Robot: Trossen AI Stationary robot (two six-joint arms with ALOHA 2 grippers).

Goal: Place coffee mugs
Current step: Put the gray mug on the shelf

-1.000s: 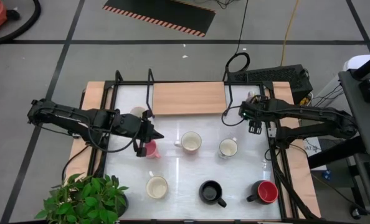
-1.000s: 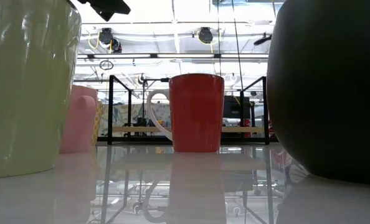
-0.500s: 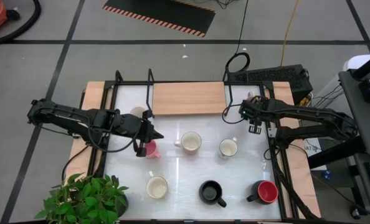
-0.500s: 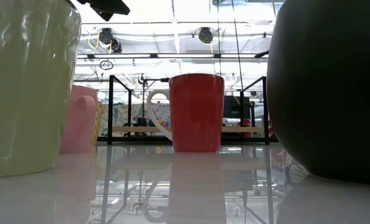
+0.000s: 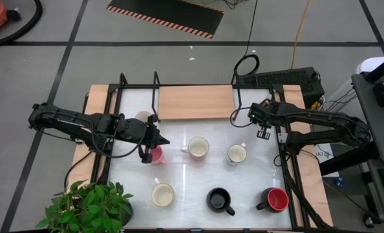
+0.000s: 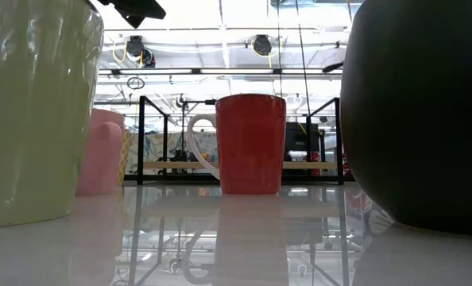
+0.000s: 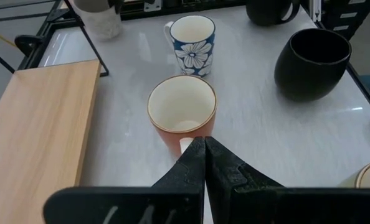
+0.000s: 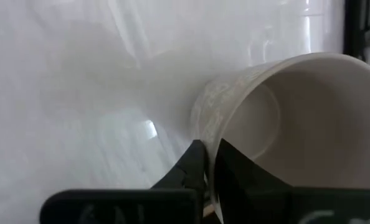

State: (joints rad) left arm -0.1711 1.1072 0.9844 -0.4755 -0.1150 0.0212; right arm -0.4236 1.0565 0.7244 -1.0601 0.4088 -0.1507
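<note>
Beside the wooden board [image 5: 196, 102], on the white worktop [image 5: 192, 188], a pink mug [image 5: 157, 155] stands below the shut, empty left claw [image 5: 154, 146], while the right claw [image 5: 264, 134] is pressed together near a cream mug [image 5: 236, 154], so a thin rim grip could be lost if tilted.

Two dark jointed arms [image 5: 82, 123], black cables, tapered black fingers [image 7: 200, 165]

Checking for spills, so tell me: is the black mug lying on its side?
No, in the left wrist view the black mug stands upright on the white table, mouth up.
</note>
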